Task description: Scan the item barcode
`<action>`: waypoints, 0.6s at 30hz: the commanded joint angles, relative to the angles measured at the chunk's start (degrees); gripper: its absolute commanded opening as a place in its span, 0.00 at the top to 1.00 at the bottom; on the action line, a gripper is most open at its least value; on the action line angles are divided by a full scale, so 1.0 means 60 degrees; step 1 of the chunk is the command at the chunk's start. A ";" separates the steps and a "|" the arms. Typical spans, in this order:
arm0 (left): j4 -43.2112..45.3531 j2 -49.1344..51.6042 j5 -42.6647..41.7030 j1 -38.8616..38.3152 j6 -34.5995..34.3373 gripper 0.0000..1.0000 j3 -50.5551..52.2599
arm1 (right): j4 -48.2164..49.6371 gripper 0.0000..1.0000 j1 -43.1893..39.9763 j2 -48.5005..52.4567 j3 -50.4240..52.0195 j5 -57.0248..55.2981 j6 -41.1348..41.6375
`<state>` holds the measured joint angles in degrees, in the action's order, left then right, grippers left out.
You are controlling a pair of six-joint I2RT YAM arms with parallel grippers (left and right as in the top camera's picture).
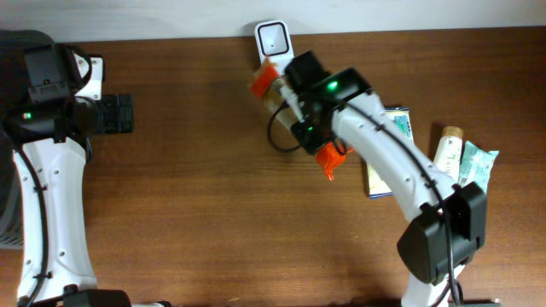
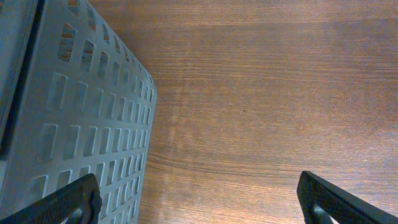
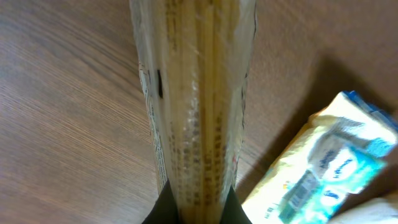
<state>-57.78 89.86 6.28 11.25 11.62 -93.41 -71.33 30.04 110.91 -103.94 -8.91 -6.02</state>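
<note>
The item is a long clear pack of spaghetti (image 3: pixel 196 93) with orange ends (image 1: pixel 330 159). My right gripper (image 3: pixel 198 202) is shut on it, one black finger pressed against each side. Seen from overhead, the right gripper (image 1: pixel 300 128) holds the pack slanted above the table. The pack's upper orange end (image 1: pixel 264 81) sits just below the white scanner (image 1: pixel 272 38) at the table's back edge. No barcode is clearly visible on the pack. Far left, my left gripper (image 1: pixel 115 113) is open and holds nothing; its wrist view shows the left gripper (image 2: pixel 199 199) wide apart over bare wood.
A grey perforated basket (image 2: pixel 74 112) stands close to the left gripper. On the right lie a yellow-and-blue packet (image 1: pixel 388 149), a white tube (image 1: pixel 446 149) and a teal packet (image 1: pixel 478 166). The yellow-and-blue packet (image 3: pixel 323 168) lies just beside the held pack.
</note>
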 commanded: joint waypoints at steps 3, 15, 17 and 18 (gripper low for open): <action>0.0007 -0.0106 0.0029 0.0036 0.0117 0.01 -0.0127 | 0.0171 0.96 0.0568 -0.0499 -0.0379 -0.1636 0.0131; 0.0007 -0.0106 0.0029 0.0036 0.0117 0.01 -0.0127 | 0.0674 0.96 0.0237 -0.0499 -0.0379 0.0335 0.0696; 0.0007 -0.0106 0.0029 0.0036 0.0117 0.01 -0.0127 | 0.0914 0.96 -0.0084 -0.0499 -0.0379 0.1676 0.0685; 0.0007 -0.0106 0.0029 0.0036 0.0117 0.01 -0.0127 | 0.1020 0.96 -0.0240 -0.0499 -0.0379 0.2473 0.0601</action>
<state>-57.78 89.86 6.28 11.25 11.62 -93.41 -67.37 31.33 110.89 -103.94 -6.74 -3.44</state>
